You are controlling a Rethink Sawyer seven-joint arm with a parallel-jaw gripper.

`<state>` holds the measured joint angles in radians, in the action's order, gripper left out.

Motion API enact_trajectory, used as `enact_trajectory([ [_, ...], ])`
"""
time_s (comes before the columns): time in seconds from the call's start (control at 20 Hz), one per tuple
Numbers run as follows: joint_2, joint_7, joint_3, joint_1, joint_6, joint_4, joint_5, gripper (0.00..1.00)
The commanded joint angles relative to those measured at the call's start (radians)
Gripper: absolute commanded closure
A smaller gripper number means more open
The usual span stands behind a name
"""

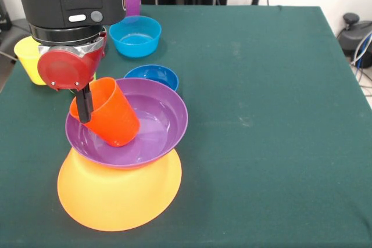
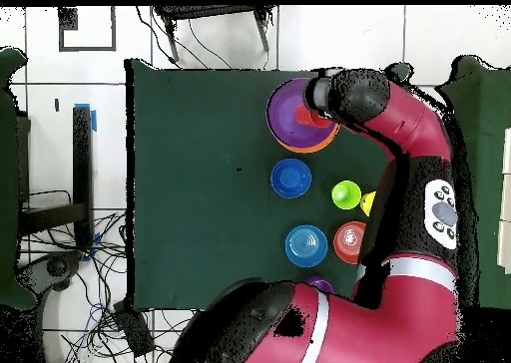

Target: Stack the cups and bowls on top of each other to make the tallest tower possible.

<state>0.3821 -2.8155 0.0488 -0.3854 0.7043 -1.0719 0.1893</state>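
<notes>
No legible text, label, brand name, number or sign is appearing in either view, whether on the robot arm (image 1: 70,4), the cups, the bowls, or the green table (image 1: 261,114).

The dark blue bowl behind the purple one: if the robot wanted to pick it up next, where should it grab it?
Probably by the rim. The dark blue bowl sits upright with its mouth open to the top, so one finger could drop inside and one outside its thin wall, coming straight down. Its far edge looks safest: the near edge sits close to the purple bowl, leaving little room for a finger.
</notes>
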Motion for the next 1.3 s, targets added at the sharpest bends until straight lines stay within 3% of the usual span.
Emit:
enact_trajectory([
  [0.05,-0.025,0.15,-0.081,0.019,0.102,-0.001,-0.072,1.0],
  [1.1,-0.026,0.038,-0.037,0.099,0.103,0.002,-0.047,1.0],
  [1.15,-0.028,0.041,-0.035,0.1,0.099,0.005,-0.048,0.0],
  [1.3,-0.027,0.064,-0.042,0.096,0.083,0.004,-0.055,0.0],
])
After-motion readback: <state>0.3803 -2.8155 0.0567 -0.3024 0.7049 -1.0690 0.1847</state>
